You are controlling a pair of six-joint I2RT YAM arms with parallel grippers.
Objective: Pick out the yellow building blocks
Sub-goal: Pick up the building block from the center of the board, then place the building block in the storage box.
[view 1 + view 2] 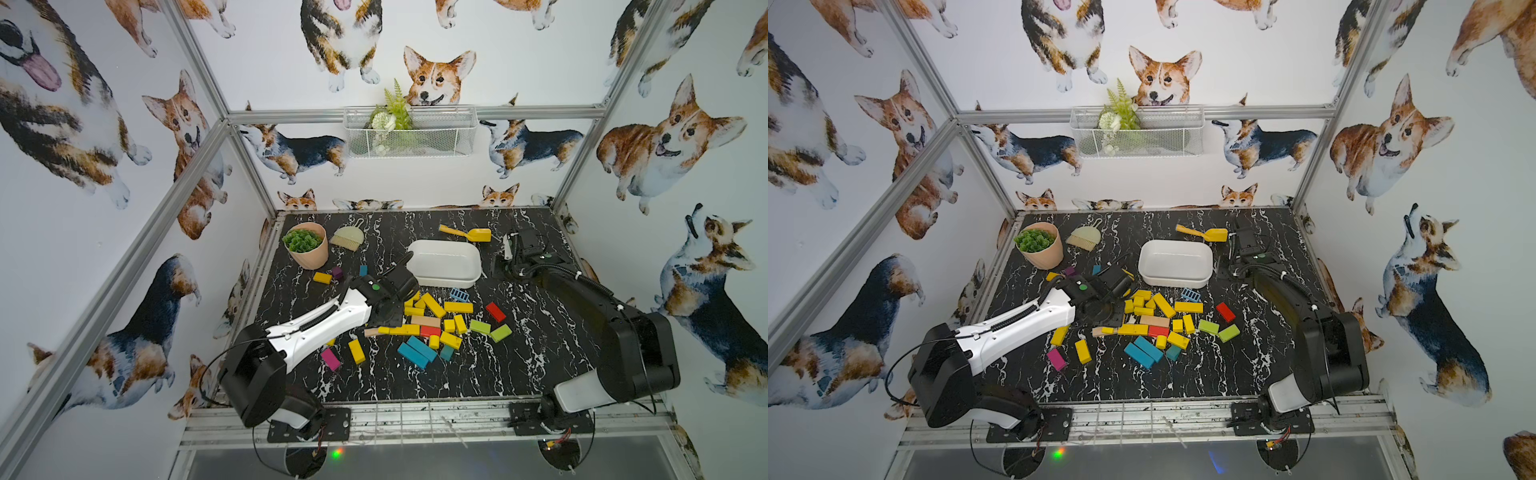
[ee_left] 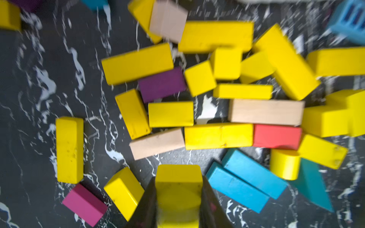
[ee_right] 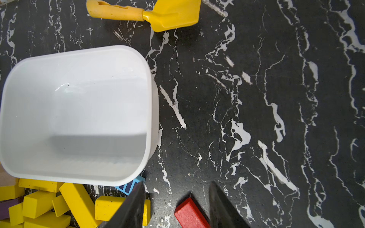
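Observation:
Many yellow building blocks (image 1: 432, 305) lie mixed with other colours in a pile at mid-table, seen in both top views (image 1: 1163, 305) and close up in the left wrist view (image 2: 217, 136). My left gripper (image 2: 178, 177) is shut on one yellow block (image 2: 178, 189) at the pile's left edge; in a top view the gripper (image 1: 386, 313) hides that block. One yellow block (image 1: 322, 277) lies apart near the pot, another (image 1: 356, 351) nearer the front. My right gripper (image 3: 177, 183) hangs open and empty beside the white bin (image 3: 150, 98), above a red block (image 3: 189, 215).
The white bin (image 1: 444, 243) stands behind the pile, nothing visible inside. A yellow toy shovel (image 1: 465, 233) lies behind it. A plant pot (image 1: 307, 245) and brush (image 1: 348, 237) stand back left. Blue (image 1: 417, 351), green (image 1: 490, 330), red (image 1: 496, 311), magenta (image 1: 330, 358) and tan (image 2: 265, 111) blocks lie around.

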